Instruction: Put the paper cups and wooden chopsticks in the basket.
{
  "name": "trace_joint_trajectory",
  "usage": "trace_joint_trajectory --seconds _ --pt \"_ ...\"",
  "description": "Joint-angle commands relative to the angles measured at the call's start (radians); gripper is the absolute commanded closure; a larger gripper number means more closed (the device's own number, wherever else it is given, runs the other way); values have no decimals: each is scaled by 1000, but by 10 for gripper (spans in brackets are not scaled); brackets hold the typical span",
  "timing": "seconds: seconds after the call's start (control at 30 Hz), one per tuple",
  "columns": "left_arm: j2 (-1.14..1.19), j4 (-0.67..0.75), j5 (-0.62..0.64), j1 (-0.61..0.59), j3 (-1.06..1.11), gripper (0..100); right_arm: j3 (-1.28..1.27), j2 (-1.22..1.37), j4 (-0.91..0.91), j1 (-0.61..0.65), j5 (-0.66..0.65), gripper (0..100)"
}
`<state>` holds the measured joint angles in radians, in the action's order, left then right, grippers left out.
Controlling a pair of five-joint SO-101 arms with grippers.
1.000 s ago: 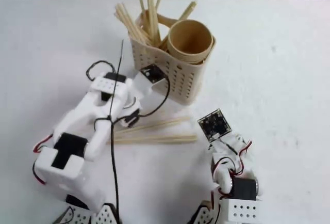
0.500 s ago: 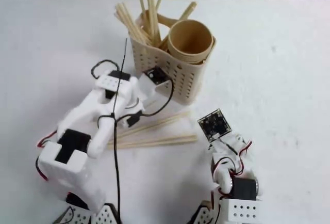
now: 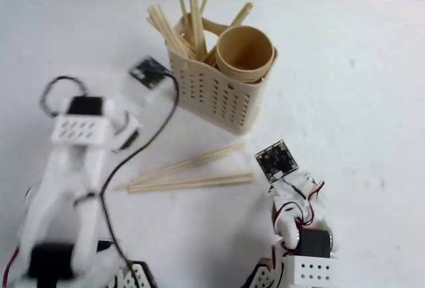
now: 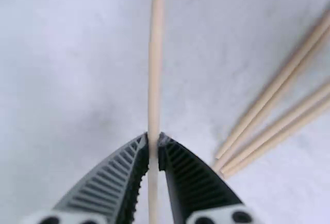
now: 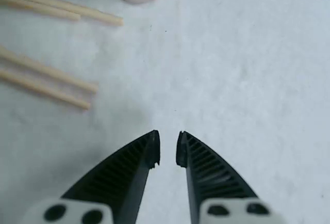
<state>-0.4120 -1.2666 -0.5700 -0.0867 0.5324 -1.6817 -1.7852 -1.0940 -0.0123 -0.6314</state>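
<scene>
On the white table a cream perforated plastic basket stands toward the far edge. It holds nested tan paper cups on its right side and a sheaf of pale wooden chopsticks, upright and splayed, on its left. Nearer the 2 arms, loose wooden chopsticks lie flat in a narrow fan, apart from the basket. The white left arm is blurred, left of the basket, with a black cable looping along it. The white right arm sits folded low, its small black camera board just beside the loose chopsticks' right ends.

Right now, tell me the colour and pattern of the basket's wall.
Cream basket, its wall dotted with rows of small holes; the high view shows it best.
</scene>
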Motion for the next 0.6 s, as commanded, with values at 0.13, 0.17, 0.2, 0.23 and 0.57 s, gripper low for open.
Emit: trace_joint_trajectory --seconds 0.13,0.17,0.2,0.23,0.57 --pt "-337 49 209 96 -173 977 -9 -5 8 5 -6 929" --pt "-338 51 233 130 -207 977 -9 -5 8 5 -6 929" --pt "-331 58 259 160 -241 977 -9 -5 8 5 -6 929" --pt "-320 74 284 189 -273 977 -9 -5 8 5 -6 929" --pt "-130 427 324 371 -543 976 -9 -5 8 5 -6 929"
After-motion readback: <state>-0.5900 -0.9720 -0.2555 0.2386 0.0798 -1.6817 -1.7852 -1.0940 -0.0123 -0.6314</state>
